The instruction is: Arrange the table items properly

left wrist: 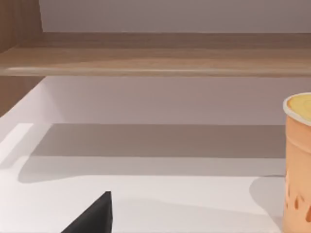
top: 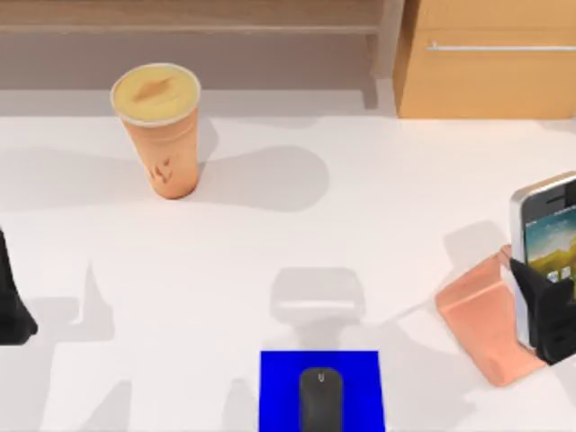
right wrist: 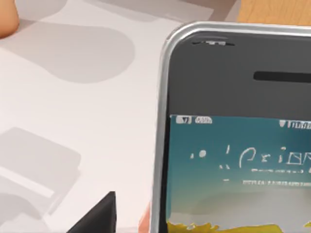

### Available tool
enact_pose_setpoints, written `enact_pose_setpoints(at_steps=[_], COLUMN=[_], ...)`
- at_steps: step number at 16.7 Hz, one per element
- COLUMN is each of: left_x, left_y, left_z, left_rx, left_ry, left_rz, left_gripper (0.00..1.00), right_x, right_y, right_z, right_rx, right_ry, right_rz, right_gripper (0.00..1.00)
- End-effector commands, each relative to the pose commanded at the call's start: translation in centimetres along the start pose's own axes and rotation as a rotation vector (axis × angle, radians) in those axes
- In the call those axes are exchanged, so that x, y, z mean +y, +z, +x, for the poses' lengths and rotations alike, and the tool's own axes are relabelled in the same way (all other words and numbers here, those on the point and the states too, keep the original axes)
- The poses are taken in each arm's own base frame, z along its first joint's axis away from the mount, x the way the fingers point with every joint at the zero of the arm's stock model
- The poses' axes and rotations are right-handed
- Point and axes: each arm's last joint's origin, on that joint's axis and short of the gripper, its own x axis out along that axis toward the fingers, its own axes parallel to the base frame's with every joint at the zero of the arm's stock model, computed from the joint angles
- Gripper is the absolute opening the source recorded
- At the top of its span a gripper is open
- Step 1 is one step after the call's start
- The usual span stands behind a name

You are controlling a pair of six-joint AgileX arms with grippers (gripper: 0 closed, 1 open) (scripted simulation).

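The tall orange cup (top: 162, 130) with a yellowish top stands upright at the back left, and its side (left wrist: 297, 165) appears in the left wrist view. A dark-grey mouse (top: 320, 396) lies on the blue mat (top: 279, 387) at the front middle. At the right edge, the silver-edged smartphone (top: 547, 225) stands tilted, screen up, with my right gripper (top: 549, 301) open at its lower part. It sits over the rose-gold stand (top: 481, 315). The right wrist view has the smartphone (right wrist: 233, 145) very close. My left gripper (top: 9, 301) is parked at the left edge, apart from the cup.
A wooden shelf (top: 189, 18) runs along the back, and a wooden cabinet (top: 486, 63) stands at the back right. White tabletop (top: 342, 243) stretches between the cup, the mat and the stand.
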Motion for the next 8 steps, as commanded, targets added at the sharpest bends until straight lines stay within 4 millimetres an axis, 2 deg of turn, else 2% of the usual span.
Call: enact_pose_setpoints(at_steps=[8], left_x=[0.0], left_y=[0.0], left_z=[0.0], left_rx=[0.0], left_ry=[0.0], left_rz=[0.0], left_gripper=[1.0], right_x=[0.54], right_y=[-0.37], right_z=[-0.95], right_rx=[0.0], right_ry=[-0.001], right_rz=[0.0], right_gripper=[1.0])
